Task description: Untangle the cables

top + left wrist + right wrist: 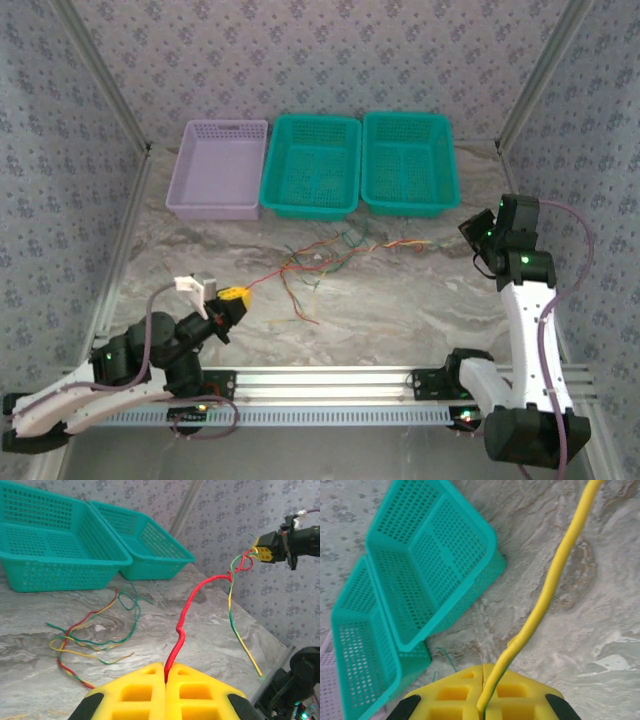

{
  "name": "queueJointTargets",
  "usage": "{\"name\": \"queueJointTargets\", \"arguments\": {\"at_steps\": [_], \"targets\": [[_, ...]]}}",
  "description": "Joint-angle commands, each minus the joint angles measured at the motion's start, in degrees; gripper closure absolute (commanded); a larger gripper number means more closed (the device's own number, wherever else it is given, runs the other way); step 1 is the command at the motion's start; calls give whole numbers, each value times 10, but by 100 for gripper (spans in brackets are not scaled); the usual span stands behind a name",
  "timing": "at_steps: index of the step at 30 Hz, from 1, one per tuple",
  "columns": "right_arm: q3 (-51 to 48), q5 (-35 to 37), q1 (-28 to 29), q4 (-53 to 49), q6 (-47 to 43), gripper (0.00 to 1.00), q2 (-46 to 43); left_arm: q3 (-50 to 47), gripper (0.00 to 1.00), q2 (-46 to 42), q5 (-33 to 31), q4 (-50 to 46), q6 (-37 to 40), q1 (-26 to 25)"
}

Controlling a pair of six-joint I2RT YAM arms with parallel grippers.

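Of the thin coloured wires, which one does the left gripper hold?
The thin red wire: it alone runs between the shut yellow fingers of the left gripper. The right gripper pinches a thin yellow wire instead.

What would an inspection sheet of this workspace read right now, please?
Surface: marbled table, no spills or damage seen.
Job's things: cables in red, yellow and green, loosely tangled mid-table, with strands rising to each end effector.
Clutter: nothing seen.
End effectors: left end effector shut on the red cable; right end effector shut on the yellow cable.
Cables: mauve arm cables run along the arms, apart from the tangle.
Surroundings: lavender basket, teal basket and second teal basket in a row at the far edge, all empty; patterned walls; aluminium rail at the near edge.
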Motion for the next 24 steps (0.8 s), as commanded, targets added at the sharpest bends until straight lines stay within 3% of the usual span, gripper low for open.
{"name": "queueJointTargets", "arguments": {"at_steps": [1, 9, 15, 24], "targets": [[26, 108, -20, -21, -28, 100, 17, 57, 100, 24, -99, -68, -4, 0], [41, 211, -16, -35, -43, 100, 24, 198, 100, 81, -260, -257, -22, 0], [49, 259, -1, -46, -53, 100, 40, 282, 100, 171, -312, -360, -23, 0], [68, 359, 50, -65, -77, 100, 54, 343, 100, 219, -419, -395, -11, 0]]}}
